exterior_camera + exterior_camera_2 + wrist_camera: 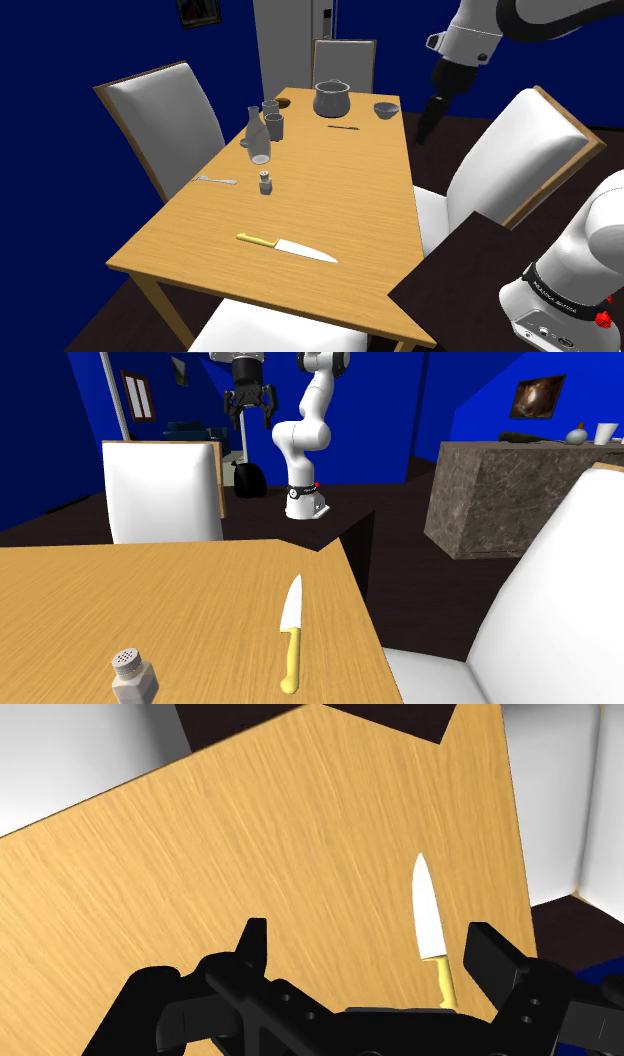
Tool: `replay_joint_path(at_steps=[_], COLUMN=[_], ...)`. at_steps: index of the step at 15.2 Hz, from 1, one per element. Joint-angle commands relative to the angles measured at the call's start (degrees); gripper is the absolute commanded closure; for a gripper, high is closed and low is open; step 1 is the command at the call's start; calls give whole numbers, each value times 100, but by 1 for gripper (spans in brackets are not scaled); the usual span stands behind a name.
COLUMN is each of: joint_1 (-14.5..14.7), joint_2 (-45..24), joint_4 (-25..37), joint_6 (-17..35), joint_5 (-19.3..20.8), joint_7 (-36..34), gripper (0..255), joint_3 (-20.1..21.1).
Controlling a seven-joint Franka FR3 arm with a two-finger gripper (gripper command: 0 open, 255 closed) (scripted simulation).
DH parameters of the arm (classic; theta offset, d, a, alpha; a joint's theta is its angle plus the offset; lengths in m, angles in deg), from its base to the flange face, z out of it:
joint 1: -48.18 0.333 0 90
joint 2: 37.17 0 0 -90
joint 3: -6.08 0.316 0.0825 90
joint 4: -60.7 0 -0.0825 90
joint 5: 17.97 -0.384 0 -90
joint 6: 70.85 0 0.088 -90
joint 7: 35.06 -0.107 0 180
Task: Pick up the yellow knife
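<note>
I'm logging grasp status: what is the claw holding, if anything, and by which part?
Nothing. The claw is open and empty; the yellow-handled knife lies flat on the table, untouched.

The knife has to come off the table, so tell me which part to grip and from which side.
Probably best to grip the yellow handle, coming straight down from above with the open fingers across its narrow width. The knife lies flat on the table, and the handle is thicker than the thin white blade.
</note>
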Motion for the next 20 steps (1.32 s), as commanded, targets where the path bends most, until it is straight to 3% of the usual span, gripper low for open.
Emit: replay_joint_path(at_steps=[1, 11, 20], joint_1=[69, 525, 933], joint_2=[-160, -1771, -3926], joint_4=[-243, -752, -283], joint_6=[534, 3234, 5465], joint_5=[-112, -754, -1243], joint_7=[69, 349, 785], gripper=[0, 0, 0], joint_3=[61, 529, 843])
